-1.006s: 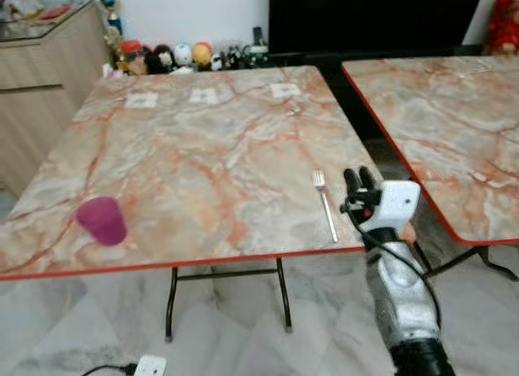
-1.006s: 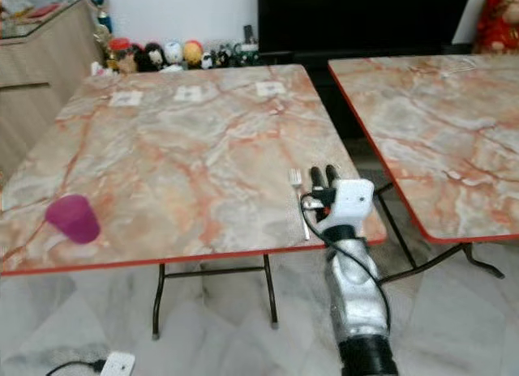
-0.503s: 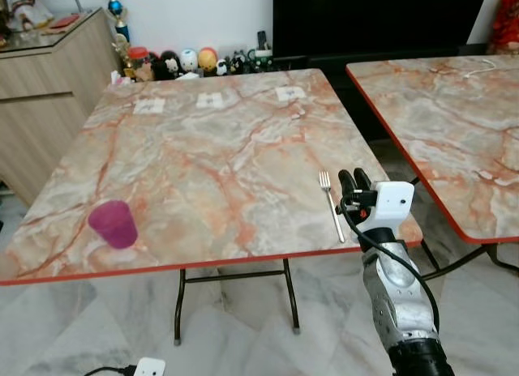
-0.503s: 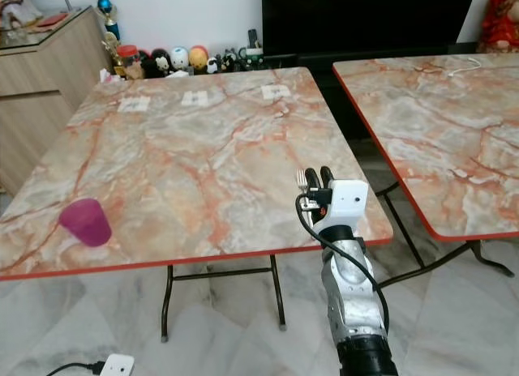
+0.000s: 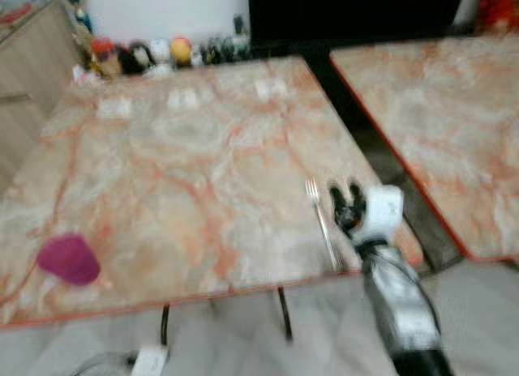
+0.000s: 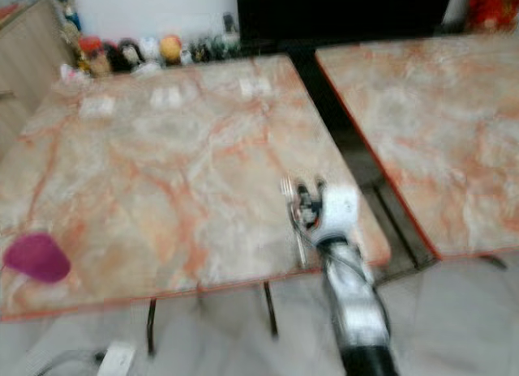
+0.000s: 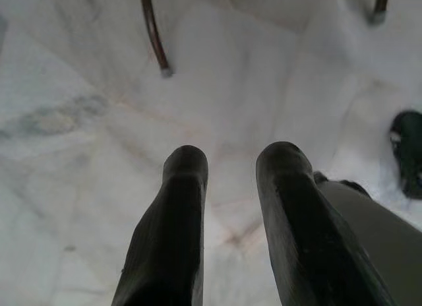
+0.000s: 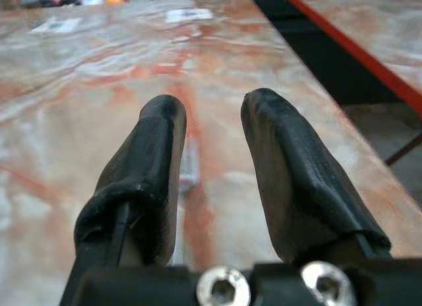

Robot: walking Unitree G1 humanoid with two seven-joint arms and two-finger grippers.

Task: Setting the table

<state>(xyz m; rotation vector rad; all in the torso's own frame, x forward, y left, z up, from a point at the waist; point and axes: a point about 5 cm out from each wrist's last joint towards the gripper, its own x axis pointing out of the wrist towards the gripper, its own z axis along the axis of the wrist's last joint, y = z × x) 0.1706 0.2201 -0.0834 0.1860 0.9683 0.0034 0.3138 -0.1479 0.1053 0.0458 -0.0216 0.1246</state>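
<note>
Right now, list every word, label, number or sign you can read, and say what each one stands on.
No text can be read.
Three small white cards lie at the far side of the near table: blurred, any print is illegible.
Figurines behind the table: any markings are too small and blurred to read.
The right gripper, beside the fork, carries a white housing with no readable mark.

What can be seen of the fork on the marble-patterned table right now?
The fork is a slim silvery metal piece lying flat on the marble-patterned table, near its front right corner, tines pointing away from the robot and handle toward the red front edge. The picture is blurred, so finer detail is lost. The right gripper hovers just beside it, fingers apart; in the right wrist view the handle lies between them, not gripped.
</note>
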